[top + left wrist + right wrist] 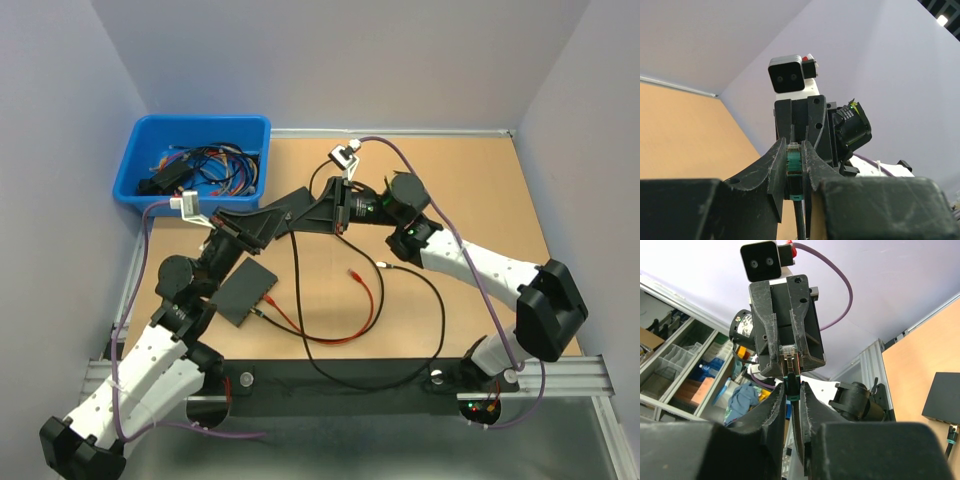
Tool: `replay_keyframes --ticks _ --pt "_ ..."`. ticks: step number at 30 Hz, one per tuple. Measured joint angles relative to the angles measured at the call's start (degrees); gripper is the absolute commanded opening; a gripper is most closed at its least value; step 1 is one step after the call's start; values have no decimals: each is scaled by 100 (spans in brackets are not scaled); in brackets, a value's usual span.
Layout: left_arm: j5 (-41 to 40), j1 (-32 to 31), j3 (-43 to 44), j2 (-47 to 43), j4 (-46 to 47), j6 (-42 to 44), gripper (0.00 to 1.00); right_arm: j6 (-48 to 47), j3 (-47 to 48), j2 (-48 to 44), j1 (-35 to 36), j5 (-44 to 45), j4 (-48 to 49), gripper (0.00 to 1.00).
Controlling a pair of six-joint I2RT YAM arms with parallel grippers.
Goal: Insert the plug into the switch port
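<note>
The brown table (pixel 480 190) takes up the middle of the overhead view. A blue bin (pixel 140 150) at the upper left holds a tangle of cables (pixel 215 165), too knotted to count. The black switch (pixel 245 293) lies flat at centre left, partly under the left arm. A red cable (pixel 370 300) and a black cable (pixel 330 370) loop beside it.

Overhead, the arms meet tip to tip and hide what is between them. The wrist views show it. The left claw (pixel 794 150) is clenched on the green-booted plug (pixel 793 160), raised off the table. The right claw (pixel 791 390) is pinched on the same plug from the opposite side.
</note>
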Motion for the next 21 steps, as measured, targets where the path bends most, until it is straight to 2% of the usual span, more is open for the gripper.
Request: replay_keyframes --ticks 1,7,21 --pt "-9 0 -15 -9 9 -15 0 -7 0 0 0 0 2 10" --pt "-107 0 -144 -122 66 -63 0 -7 -39 0 13 57 20 0" --pt "-752 -42 -879 -942 11 -466 0 -22 -313 0 190 435 -4 1"
